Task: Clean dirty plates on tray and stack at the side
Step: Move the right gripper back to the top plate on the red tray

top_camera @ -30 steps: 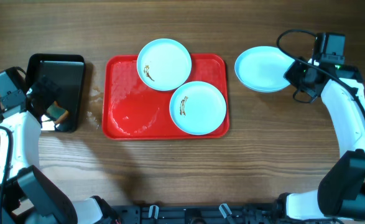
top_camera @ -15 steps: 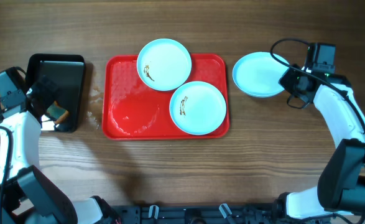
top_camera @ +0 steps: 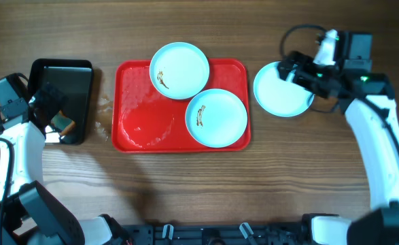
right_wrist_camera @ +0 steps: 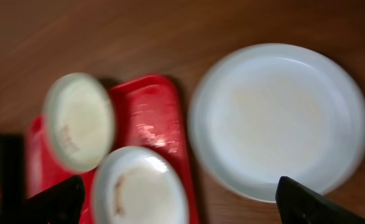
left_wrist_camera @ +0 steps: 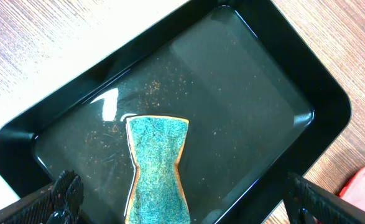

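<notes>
Gripper status: my right gripper point(right_wrist_camera: 182, 202) is spread wide and empty above the smear-free plate point(top_camera: 275, 92) on the worktop point(top_camera: 199, 190), right of the tray point(top_camera: 134, 133). Smeared: rear plate point(top_camera: 179, 70) and front plate point(top_camera: 216, 117), both on the tray. I judge one cleaned, two left, no stack yet

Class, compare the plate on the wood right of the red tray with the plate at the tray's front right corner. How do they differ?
The plate on the wood shows no smear; the tray plate has a brownish smear left of its centre. The former rests on the table; the latter sits inside the red tray. Both are round, white and face up.
</notes>
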`<state>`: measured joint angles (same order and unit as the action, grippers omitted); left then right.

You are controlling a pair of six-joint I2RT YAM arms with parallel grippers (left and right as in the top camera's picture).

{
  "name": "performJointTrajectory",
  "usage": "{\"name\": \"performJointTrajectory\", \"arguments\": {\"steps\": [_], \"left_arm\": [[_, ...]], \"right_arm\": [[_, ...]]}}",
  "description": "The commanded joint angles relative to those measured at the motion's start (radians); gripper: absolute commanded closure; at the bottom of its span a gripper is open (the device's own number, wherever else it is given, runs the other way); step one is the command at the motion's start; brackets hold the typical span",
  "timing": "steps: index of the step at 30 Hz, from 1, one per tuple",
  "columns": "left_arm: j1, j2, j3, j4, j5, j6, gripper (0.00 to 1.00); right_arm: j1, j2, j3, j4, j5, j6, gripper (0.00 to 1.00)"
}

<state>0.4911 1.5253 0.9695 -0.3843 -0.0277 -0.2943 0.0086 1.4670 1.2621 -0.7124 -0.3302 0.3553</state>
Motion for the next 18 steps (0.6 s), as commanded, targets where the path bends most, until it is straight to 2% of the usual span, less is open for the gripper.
{"name": "performJointTrajectory", "arguments": {"steps": [1, 3, 5, 7, 12, 16, 18], "left_arm": [[0.005, -0.003, -0.001, 0.003, 0.001, 0.002, 0.0], [0.005, -0.003, -0.001, 0.003, 0.001, 0.002, 0.0], [0.005, -0.003, -0.001, 0.003, 0.001, 0.002, 0.0], [0.005, -0.003, -0.001, 0.003, 0.001, 0.002, 0.0], [0.005, -0.003, -0.001, 0.003, 0.001, 0.002, 0.0], [0.005, -0.003, -0.001, 0.003, 0.001, 0.002, 0.0], [0.005, -0.003, -0.001, 0.003, 0.001, 0.002, 0.0]], "right_arm": [[0.171, -0.022, 0.034, -0.022, -0.049, -0.067, 0.01], [0.309, 0.0, 0.044, -0.073, 0.006, -0.068, 0.01], [0.398, 0.048, 0.076, -0.167, 0.008, -0.074, 0.0], [0.45, 0.074, 0.078, -0.177, 0.008, -0.06, 0.0], [0.46, 0.074, 0.077, -0.125, -0.009, 0.348, 0.0], [0.46, 0.081, 0.072, -0.01, 0.002, 0.387, 0.0], [0.46, 0.102, 0.072, 0.06, 0.065, 0.297, 0.0]]}}
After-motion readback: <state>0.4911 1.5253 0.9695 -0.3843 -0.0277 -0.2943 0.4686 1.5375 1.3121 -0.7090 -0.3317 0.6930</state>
